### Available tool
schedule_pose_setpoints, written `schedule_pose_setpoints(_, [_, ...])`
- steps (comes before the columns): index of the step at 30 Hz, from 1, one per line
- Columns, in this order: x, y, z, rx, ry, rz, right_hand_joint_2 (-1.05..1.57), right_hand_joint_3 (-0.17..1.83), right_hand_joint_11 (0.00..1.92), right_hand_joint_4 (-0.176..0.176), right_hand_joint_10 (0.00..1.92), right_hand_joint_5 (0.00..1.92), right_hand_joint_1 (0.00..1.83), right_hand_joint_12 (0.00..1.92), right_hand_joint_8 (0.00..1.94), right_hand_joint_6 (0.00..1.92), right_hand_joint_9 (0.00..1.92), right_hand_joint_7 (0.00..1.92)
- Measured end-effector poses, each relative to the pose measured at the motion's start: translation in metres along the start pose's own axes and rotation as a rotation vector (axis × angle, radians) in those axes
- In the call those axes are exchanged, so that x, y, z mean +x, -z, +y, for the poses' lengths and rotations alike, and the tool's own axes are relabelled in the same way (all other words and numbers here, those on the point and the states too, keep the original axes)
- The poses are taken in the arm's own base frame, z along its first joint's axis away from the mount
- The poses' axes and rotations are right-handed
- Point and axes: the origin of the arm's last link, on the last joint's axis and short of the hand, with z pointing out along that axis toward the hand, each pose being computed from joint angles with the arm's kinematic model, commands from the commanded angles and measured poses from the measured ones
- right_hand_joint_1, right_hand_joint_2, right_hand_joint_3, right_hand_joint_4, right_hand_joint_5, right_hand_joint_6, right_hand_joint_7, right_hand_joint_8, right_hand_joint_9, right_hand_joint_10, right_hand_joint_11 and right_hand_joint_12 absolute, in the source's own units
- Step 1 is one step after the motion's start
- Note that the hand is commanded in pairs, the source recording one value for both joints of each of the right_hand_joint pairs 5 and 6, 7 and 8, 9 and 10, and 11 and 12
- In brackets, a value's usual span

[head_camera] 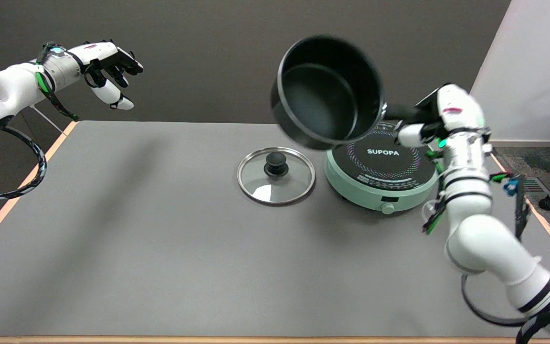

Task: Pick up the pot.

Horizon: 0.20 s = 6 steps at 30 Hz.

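The right hand (pixel 435 119) grips the pot (pixel 327 91) by its handle, holding it tilted in the air above the cooker (pixel 382 174), handle pointing back toward the hand.

Lab: bare test table (pixel 160 248), blank walls

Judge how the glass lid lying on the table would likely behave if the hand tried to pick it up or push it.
The glass lid lies flat, knob up, so a push would probably slide it rather than roll it. Its black knob looks the easiest place to grip. The glass is likely fragile and smooth; the metal rim may slip.
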Motion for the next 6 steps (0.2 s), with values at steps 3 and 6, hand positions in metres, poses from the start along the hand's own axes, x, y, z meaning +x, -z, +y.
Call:
schedule_pose_setpoints(3, [0.013, -0.012, 0.008, -0.024, -0.011, 0.024, 0.61, 1.83, 1.62, -0.119, 1.62, 1.62, 1.18, 1.62, 1.62, 1.62, 1.62, 1.62])
schedule_pose_setpoints(6, [0.028, -0.023, 0.018, -0.052, -0.027, 0.052, 0.6, 1.83, 1.62, -0.12, 1.62, 1.62, 1.18, 1.62, 1.62, 1.62, 1.62, 1.62])
